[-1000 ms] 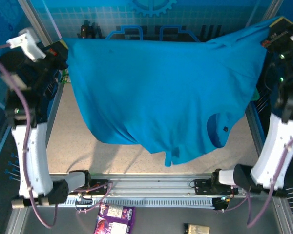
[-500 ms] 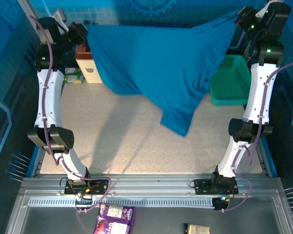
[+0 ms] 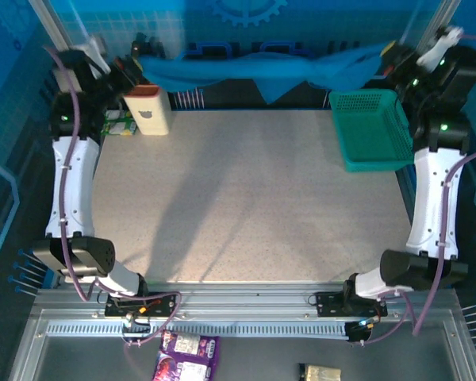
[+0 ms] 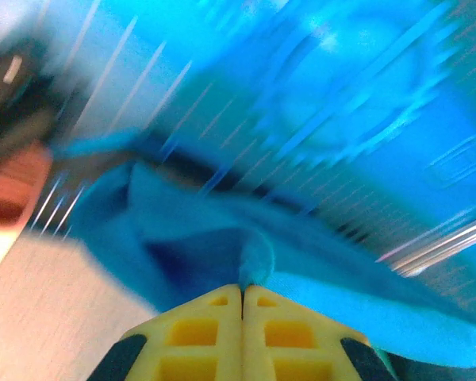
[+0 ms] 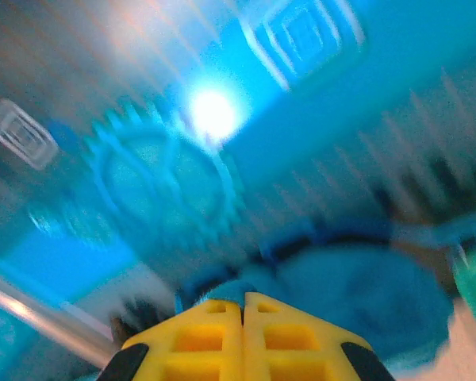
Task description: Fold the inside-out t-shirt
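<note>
- Top external view: plain medium-blue soft cloth t-shirt (image 3: pixel 254 71) hangs as a sagging, bunched band above the far edge of the speckled surface (image 3: pixel 246 198).
- Left hand (image 3: pixel 133 70) and right hand (image 3: pixel 390 57): both closed, each pinching one gathered end of the cloth.
- Handling, as judged: light, limp and free-draping; best held at hem or shoulder corners and kept taut.

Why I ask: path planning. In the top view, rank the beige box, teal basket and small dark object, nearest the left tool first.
1. beige box, beside the left tool.
2. teal basket, far right.
3. small dark object, bottom right.
</note>
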Robot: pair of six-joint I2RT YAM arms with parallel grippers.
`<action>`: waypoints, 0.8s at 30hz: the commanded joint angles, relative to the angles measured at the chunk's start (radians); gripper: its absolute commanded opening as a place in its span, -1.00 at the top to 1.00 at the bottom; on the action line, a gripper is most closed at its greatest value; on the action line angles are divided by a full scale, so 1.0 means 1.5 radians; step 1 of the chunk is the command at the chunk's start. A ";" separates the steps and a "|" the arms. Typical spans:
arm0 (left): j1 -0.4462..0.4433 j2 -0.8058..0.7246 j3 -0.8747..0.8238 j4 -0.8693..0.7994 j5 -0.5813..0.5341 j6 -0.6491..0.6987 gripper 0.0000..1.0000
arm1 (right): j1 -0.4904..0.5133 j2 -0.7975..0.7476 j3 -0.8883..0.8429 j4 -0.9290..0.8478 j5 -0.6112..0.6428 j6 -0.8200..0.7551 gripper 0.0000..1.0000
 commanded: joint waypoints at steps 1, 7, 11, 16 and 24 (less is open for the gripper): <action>0.007 -0.059 -0.178 -0.052 -0.003 0.046 1.00 | 0.020 -0.083 -0.201 -0.048 -0.069 -0.041 1.00; 0.006 -0.137 -0.482 -0.072 -0.053 0.028 1.00 | 0.044 -0.196 -0.516 -0.115 -0.016 -0.089 1.00; 0.003 -0.139 -0.614 -0.040 -0.068 -0.030 1.00 | 0.049 -0.202 -0.659 -0.129 0.002 -0.096 1.00; 0.001 -0.155 -0.692 -0.036 -0.076 -0.066 1.00 | 0.061 -0.260 -0.771 -0.159 0.044 -0.083 1.00; -0.001 -0.278 -0.726 -0.116 -0.119 -0.086 0.49 | 0.114 -0.385 -0.777 -0.323 0.162 -0.054 0.43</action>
